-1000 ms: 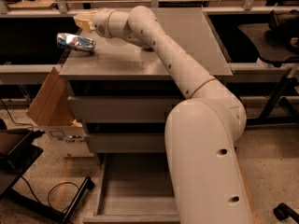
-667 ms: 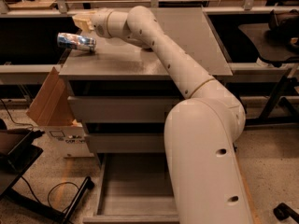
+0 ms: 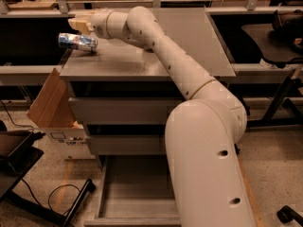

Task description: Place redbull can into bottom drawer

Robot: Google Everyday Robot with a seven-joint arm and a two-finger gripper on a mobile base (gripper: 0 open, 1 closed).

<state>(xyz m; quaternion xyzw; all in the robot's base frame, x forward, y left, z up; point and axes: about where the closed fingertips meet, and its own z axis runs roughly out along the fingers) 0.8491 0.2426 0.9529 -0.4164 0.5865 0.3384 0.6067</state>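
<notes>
Upper left: the slim blue-and-silver metal redbull can point(image 3: 78, 42) lies on its side at the grey cabinet top's point(image 3: 118, 66) left edge, just under the cream gripper point(image 3: 79, 23); open or closed, cannot tell. Likely light, slick and dentable, so pinch mid-body. Lower centre, the long grey bottom drawer point(image 3: 137, 193) stands open.

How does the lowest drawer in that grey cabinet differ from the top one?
The bottom drawer is pulled out, its inside showing; the top drawer shows only its front panel. The bottom drawer sits lowest, partly hidden behind the robot's arm; the top drawer lies just under the cabinet top. Both are grey. The gripper is at the cabinet top's left rear, just above the sideways redbull can.
</notes>
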